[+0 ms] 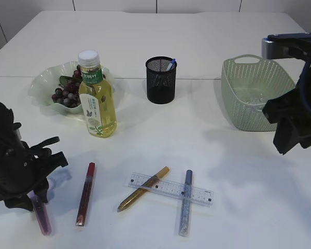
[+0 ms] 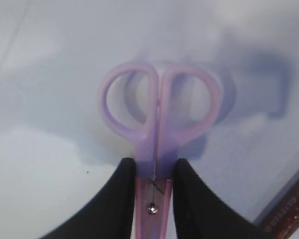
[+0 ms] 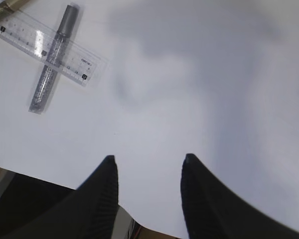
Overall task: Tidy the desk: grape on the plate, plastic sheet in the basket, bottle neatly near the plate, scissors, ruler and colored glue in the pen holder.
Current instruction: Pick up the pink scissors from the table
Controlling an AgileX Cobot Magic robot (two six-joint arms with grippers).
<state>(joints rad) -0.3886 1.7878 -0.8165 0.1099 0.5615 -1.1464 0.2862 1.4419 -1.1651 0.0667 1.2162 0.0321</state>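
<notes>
My left gripper [image 1: 32, 199] is shut on the purple scissors [image 2: 159, 107] just below the handle loops, at the table's front left; the sheathed blade end [image 1: 42, 217] sticks out toward the front edge. The right gripper [image 3: 148, 162] hangs open and empty above the bare table at the right [image 1: 289, 139]. A clear ruler [image 1: 170, 189] lies front centre, across a gold glue pen [image 1: 143, 188] and a silver one [image 1: 185, 202]. A red glue pen [image 1: 85, 194] lies to the left. Grapes [image 1: 67, 92] sit on the plate [image 1: 41, 83], the bottle [image 1: 97, 98] upright beside it. The mesh pen holder [image 1: 160, 80] holds a blue item.
The green basket [image 1: 256, 93] stands at the back right, just behind the right arm; something clear glints inside, but I cannot tell whether it is the plastic sheet. The red glue pen [image 2: 289, 211] lies close to the right of my left gripper.
</notes>
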